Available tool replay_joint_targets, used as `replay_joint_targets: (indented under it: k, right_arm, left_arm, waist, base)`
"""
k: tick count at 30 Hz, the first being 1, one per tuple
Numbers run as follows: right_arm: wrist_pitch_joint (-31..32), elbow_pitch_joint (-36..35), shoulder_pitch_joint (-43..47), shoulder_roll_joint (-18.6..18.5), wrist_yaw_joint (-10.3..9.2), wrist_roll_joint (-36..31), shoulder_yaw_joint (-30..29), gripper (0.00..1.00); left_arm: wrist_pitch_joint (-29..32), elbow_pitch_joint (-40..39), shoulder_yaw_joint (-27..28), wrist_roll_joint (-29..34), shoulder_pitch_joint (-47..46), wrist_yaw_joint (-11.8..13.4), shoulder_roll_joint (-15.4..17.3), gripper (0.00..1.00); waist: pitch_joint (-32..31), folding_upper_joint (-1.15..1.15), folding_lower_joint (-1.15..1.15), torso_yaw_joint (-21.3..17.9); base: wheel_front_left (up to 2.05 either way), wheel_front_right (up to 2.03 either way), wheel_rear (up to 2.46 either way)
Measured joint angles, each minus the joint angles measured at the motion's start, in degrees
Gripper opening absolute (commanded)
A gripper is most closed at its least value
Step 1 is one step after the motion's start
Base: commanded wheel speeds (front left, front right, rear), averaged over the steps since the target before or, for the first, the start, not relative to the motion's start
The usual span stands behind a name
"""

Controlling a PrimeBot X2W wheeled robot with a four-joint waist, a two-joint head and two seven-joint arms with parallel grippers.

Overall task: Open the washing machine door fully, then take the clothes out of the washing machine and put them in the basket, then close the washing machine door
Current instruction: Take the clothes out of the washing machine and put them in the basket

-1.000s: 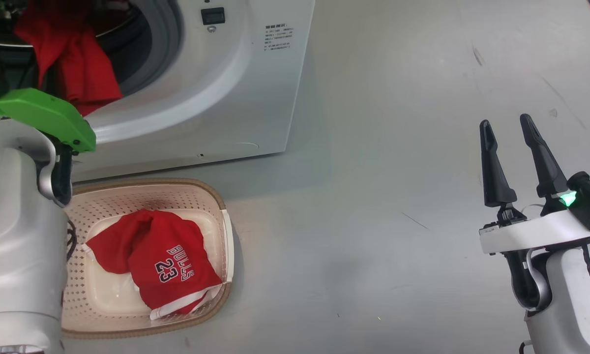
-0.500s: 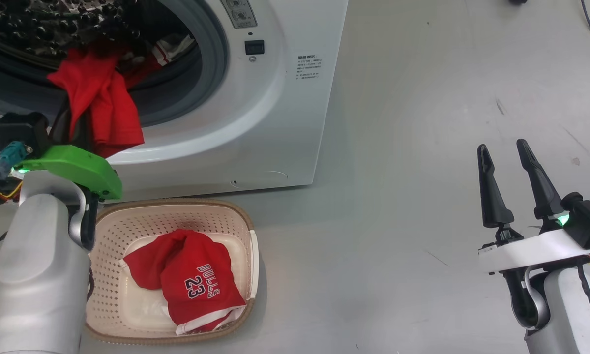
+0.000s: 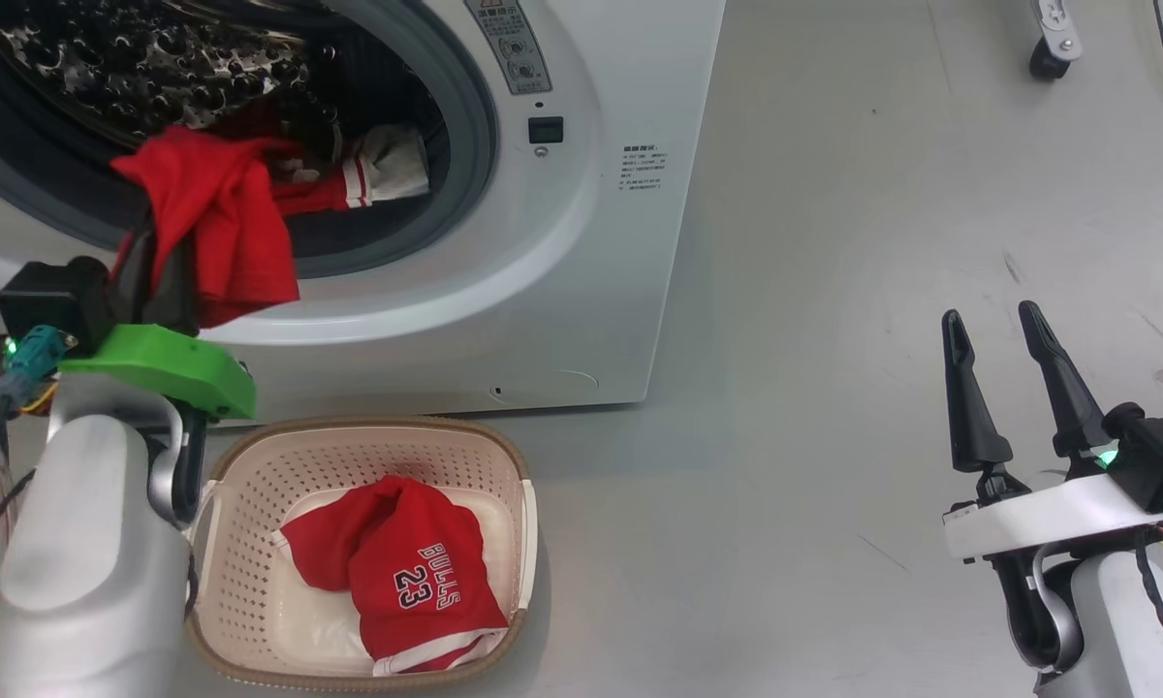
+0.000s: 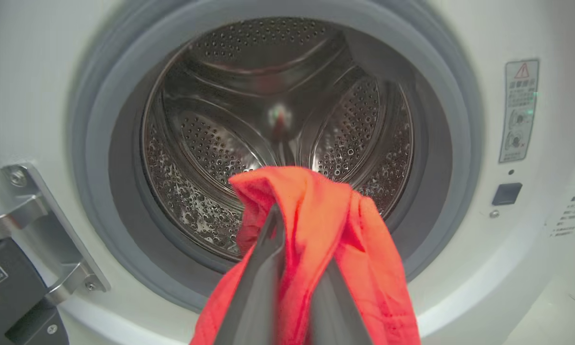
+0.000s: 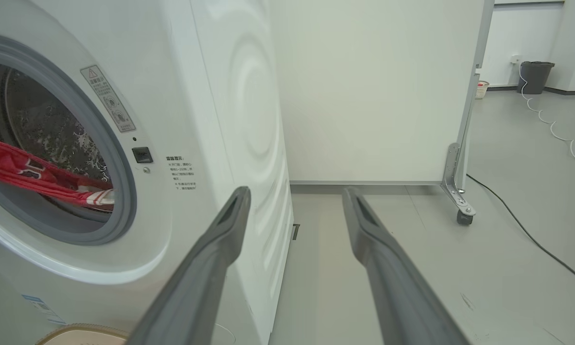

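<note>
Left wrist view: left fingers (image 4: 251, 297) pinch a red garment (image 4: 326, 230) hanging at the washer (image 4: 508, 268) mouth. Looks soft, light, floppy; I'd grab a bunched fold. Right fingers (image 3: 969, 407) wide, right of the washer.

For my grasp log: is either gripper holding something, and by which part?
The left gripper is shut on a red garment, pinching a bunched fold near its top; the rest hangs down. The right gripper is open and empty.
</note>
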Motion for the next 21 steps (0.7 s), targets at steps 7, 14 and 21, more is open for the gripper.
replay_joint_targets:
  k: [7,14,21]
  right_arm:
    - [0.0,-0.1,1.1,0.1,0.0,0.0,-0.3,1.0]
    - [0.0,-0.3,2.2,0.2,0.0,-0.5,0.3,1.0]
    - [0.0,-0.3,2.2,0.2,0.0,-0.5,0.7,1.0]
  left_arm:
    - [0.0,-10.8,1.7,0.3,1.4,0.0,-0.2,0.0]
    - [-0.2,-22.0,2.7,1.3,6.3,-0.4,-1.4,0.0]
    - [-0.5,-25.1,2.4,1.6,8.8,-0.4,-1.9,0.0]
  waist:
    - [-1.1,0.0,0.0,0.7]
    - [-2.6,0.0,0.0,1.6]
    - [-2.9,0.0,0.0,1.8]
  base:
    - [0.0,0.0,0.0]
    - [0.0,0.0,0.0]
    - [0.0,0.0,0.0]
